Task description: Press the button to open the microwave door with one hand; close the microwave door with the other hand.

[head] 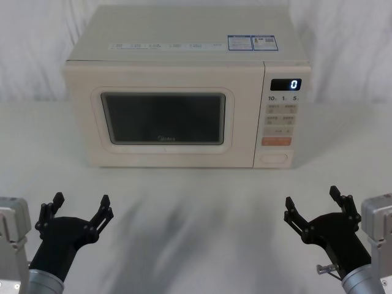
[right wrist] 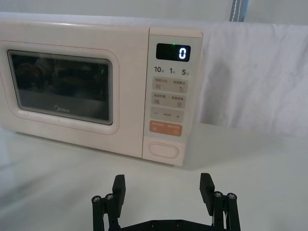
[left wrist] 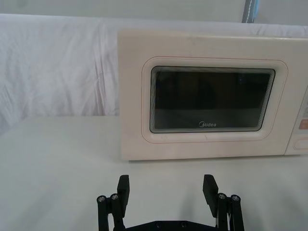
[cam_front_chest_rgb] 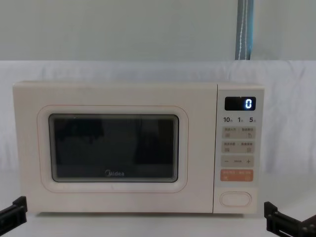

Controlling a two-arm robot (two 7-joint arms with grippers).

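The cream-white microwave (head: 184, 55) stands at the back of the white table, its door (head: 165, 119) shut flat against the body. On the control panel, the oval cream button (head: 275, 158) sits lowest, under the orange key; I also see this button (right wrist: 163, 150) (cam_front_chest_rgb: 235, 198) from the right wrist and chest. The door (left wrist: 211, 103) (right wrist: 62, 91) (cam_front_chest_rgb: 113, 148) shows its dark window and Midea logo. My left gripper (head: 81, 208) (left wrist: 166, 188) rests open near the table's front left, well short of the door. My right gripper (head: 313, 203) (right wrist: 162, 185) is open at the front right, in line with the panel.
A white cloth hangs behind the microwave. The display (head: 286, 84) reads 0. A grey-blue vertical post (cam_front_chest_rgb: 244, 29) stands behind the cloth at the right. Bare tabletop lies between the grippers and the microwave front.
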